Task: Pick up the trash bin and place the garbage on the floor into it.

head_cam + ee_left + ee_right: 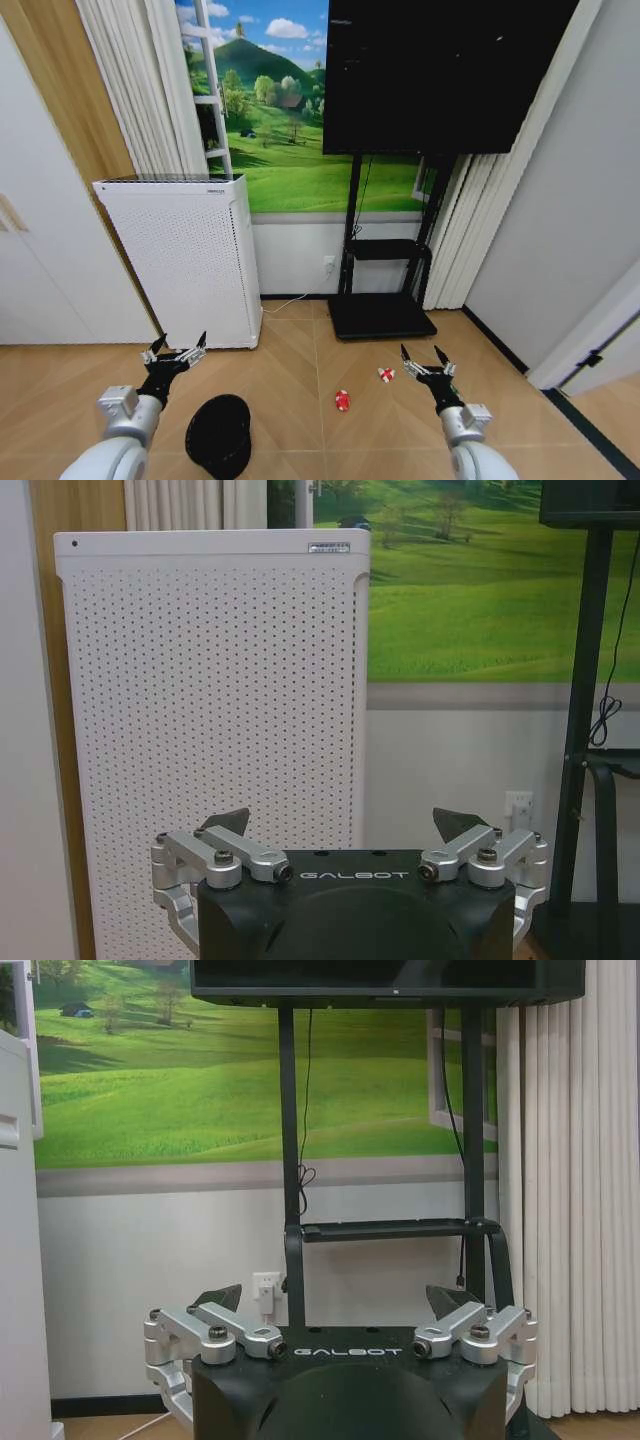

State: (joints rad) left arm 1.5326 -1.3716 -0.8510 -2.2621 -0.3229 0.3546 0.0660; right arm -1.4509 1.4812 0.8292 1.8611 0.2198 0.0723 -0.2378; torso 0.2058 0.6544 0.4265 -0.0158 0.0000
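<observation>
The trash bin (221, 433), a small black round mesh basket, stands on the wood floor near the bottom of the head view, just right of my left arm. Two pieces of garbage lie on the floor: a red-and-white crumpled item (342, 400) in the middle and another (386, 374) a little farther right. My left gripper (178, 348) is raised above and left of the bin, open and holding nothing. My right gripper (426, 356) hovers open just right of the garbage. The left gripper (343, 825) and the right gripper (333, 1300) both show spread fingers in their wrist views.
A tall white perforated appliance (188, 258) stands against the wall behind the left arm. A black TV stand (383, 300) with a flat base sits behind the garbage, under a large dark screen (445, 70). White curtains (478, 225) and a grey wall close the right side.
</observation>
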